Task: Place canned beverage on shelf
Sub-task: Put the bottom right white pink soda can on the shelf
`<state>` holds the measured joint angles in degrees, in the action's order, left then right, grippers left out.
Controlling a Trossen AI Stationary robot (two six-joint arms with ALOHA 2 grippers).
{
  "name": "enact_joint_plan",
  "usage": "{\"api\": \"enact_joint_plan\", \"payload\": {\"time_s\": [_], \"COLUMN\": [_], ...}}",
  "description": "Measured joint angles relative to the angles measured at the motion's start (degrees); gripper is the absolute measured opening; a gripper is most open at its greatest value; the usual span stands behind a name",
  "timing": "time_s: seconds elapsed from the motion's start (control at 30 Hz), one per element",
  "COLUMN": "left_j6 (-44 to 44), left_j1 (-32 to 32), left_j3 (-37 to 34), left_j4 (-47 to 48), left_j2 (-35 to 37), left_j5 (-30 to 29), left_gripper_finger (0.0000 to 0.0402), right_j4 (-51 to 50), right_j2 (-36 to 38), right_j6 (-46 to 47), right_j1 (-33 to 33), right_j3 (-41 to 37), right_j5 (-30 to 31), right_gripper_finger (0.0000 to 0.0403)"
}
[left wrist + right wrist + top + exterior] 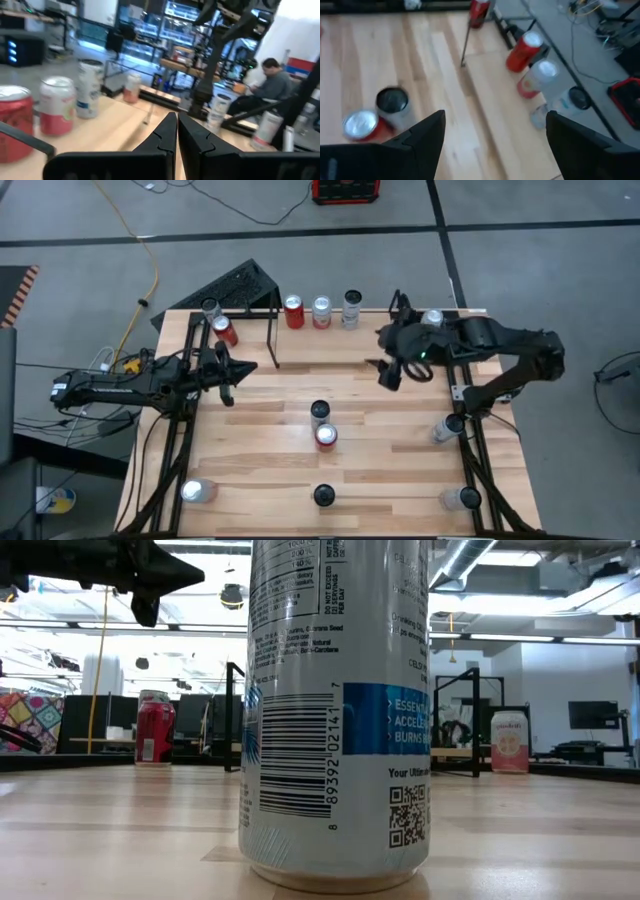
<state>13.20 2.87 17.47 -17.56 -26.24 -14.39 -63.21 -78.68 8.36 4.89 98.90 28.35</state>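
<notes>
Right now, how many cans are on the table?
12 cans: five far edge, one by right arm, two centre, one right side, three near edge; arms may hide more.

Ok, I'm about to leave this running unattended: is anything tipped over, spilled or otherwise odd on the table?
Nothing stands out. The cans spread over the table all appear upright, and no spill shows on the wood. The shelf stands at the middle of the back edge; I cannot tell whether it sits square.

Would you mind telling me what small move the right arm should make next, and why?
Probably lower the open, empty right hand toward the two cans mid-table, the dark-topped can or the red can; the shelf at the far edge holds only three cans.
</notes>
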Motion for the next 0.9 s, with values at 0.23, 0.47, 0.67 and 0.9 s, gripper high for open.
{"api": "enact_joint_plan", "payload": {"time_s": [0.23, 0.47, 0.67, 0.9], "left_j6": [-0.01, 0.1, 0.12, 0.12], "left_j1": [0.0, 0.0, 0.0, 0.0], "left_j3": [0.0, 0.0, 0.0, 0.45], "left_j4": [1.18, 1.96, 1.2, -0.07], "left_j2": [0.0, -0.02, 0.04, 1.88], "left_j5": [3.35, 9.33, 14.3, 11.69], "left_gripper_finger": [0.0, 0.0, 0.0, 0.0], "right_j4": [6.22, 8.94, 8.95, 8.58], "right_j2": [1.93, 1.43, 1.52, 1.45], "right_j6": [-0.41, 2.91, 6.5, 5.1], "right_j1": [-4.81, -5.19, -4.04, -3.31], "right_j3": [0.05, 0.05, 0.03, 0.03], "right_j5": [0.03, -0.01, 0.1, 0.13], "right_gripper_finger": [0.0314, 0.0314, 0.0314, 0.0314]}}
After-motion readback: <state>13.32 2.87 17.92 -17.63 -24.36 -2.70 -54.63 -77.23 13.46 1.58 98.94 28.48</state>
